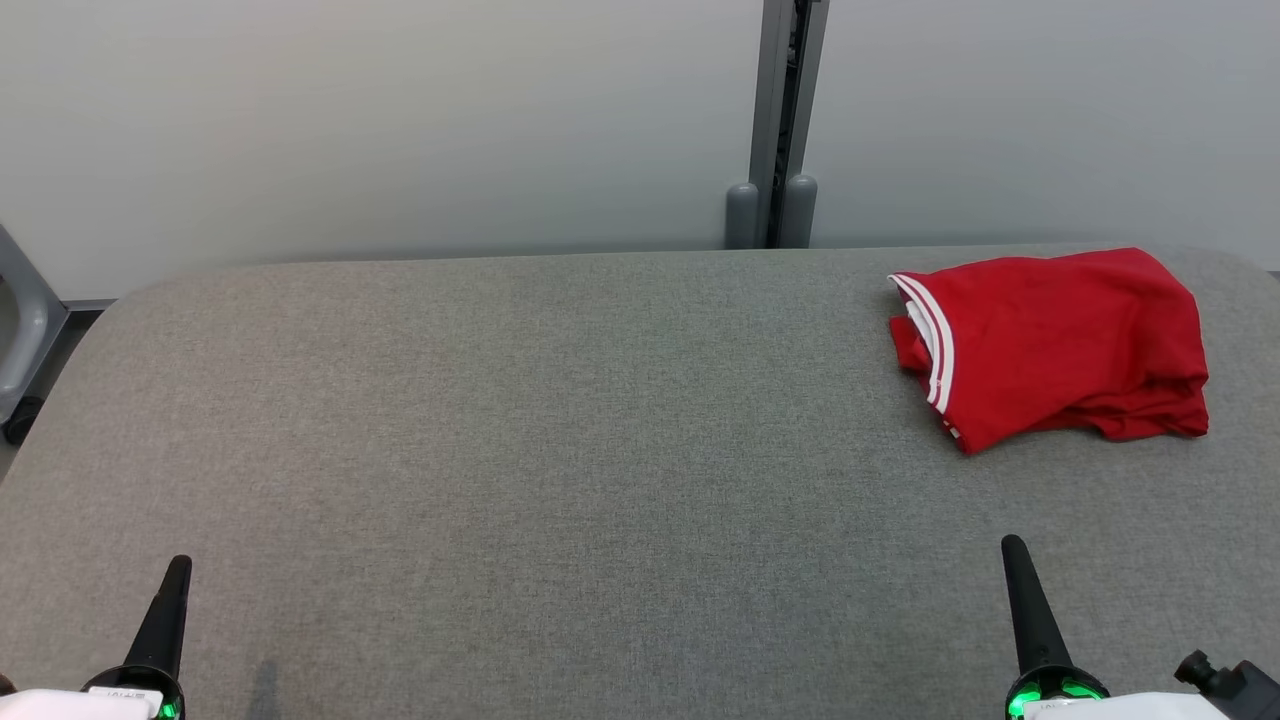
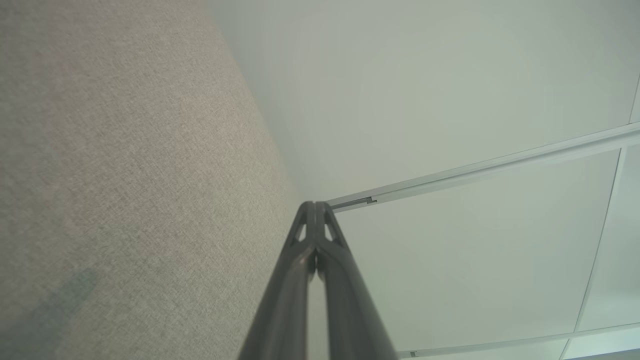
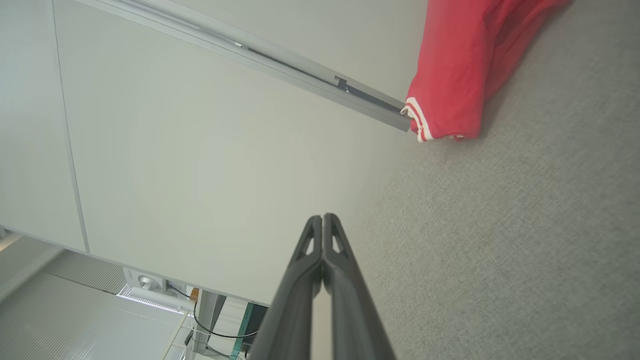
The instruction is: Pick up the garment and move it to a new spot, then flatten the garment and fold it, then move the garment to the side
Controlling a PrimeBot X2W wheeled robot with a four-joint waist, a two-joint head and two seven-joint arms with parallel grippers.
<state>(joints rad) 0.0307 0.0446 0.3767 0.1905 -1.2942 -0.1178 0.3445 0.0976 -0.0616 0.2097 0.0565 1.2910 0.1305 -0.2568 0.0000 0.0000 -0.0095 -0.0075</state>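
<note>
Nearest me: my left gripper (image 1: 178, 570) at lower left, fingers pressed together tip to tip, nothing held. My right gripper (image 1: 1013, 548) at lower right, likewise closed tight and empty. Both point forward over the near part of the grey fabric-covered table (image 1: 600, 450). Further out, toward the table's far right corner and well apart from my right gripper, the red garment (image 1: 1060, 340) lies folded into a rumpled bundle, its white-striped trim facing left. Beyond the table's far edge: pale wall (image 1: 400, 120), with a grey vertical post (image 1: 785, 120).
</note>
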